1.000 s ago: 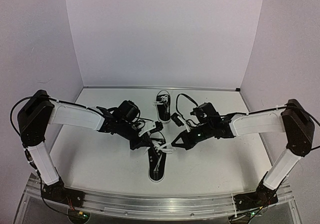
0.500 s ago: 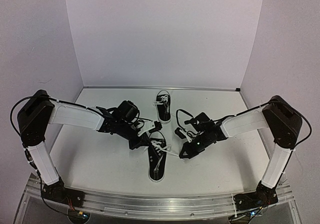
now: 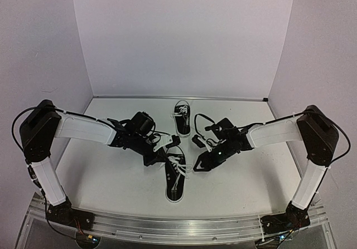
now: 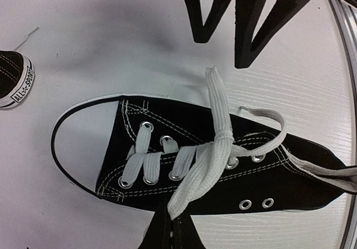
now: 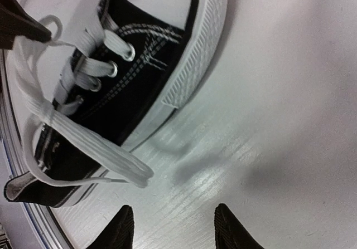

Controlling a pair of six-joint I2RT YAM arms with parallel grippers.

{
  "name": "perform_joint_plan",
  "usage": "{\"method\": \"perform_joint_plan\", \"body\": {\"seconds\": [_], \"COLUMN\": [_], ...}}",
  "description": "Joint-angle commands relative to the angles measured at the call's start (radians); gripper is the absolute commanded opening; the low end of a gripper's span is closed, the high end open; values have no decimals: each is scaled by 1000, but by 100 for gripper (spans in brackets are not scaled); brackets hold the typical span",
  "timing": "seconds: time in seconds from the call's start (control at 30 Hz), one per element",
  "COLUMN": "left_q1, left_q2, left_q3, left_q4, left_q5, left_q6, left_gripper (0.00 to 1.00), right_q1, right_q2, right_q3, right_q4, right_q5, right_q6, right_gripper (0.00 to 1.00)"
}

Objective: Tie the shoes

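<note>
So the near sneaker (image 3: 174,182) sits between the two grippers, with its twin (image 3: 182,117) parked further back. The left gripper (image 4: 170,229) looks pinched onto the white lace (image 4: 215,121) to hold it up and taut, though that grip's right at the frame edge. The right gripper (image 5: 174,226) hovers just beside the shoe with its jaws spread, probably lining up on the loose lace end (image 5: 131,174).

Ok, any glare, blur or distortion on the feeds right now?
Top external: evenly lit, sharp, table near edge bowed by the lens. Left wrist: crisp on the shoe and lace, soft shadow beside the right gripper. Right wrist: glare patch on the table, its own fingertips blurred.
</note>
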Motion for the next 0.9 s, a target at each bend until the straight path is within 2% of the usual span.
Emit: {"method": "perform_joint_plan", "body": {"seconds": [0.0, 0.13, 0.4, 0.77, 0.87], "left_q1": [6, 6, 6, 6, 6], "left_q2": [-1, -4, -6, -5, -6], "left_q3": [4, -5, 0, -7, -11], "left_q4": [3, 12, 12, 24, 32], "left_q5": [19, 24, 26, 25, 18], "left_q6": [26, 32, 39, 39, 35], "left_gripper": [0, 0, 0, 0, 0], "right_q1": [0, 0, 8, 82, 93], "right_q2": [-54, -36, 65, 157, 159], "right_q3": [71, 98, 131, 158, 158], "right_q4": [18, 46, 45, 44, 40], "right_q5": [-46, -108, -135, -79, -40], "right_q6": [-41, -74, -158, -204, -200], "right_gripper": [52, 59, 54, 55, 51]}}
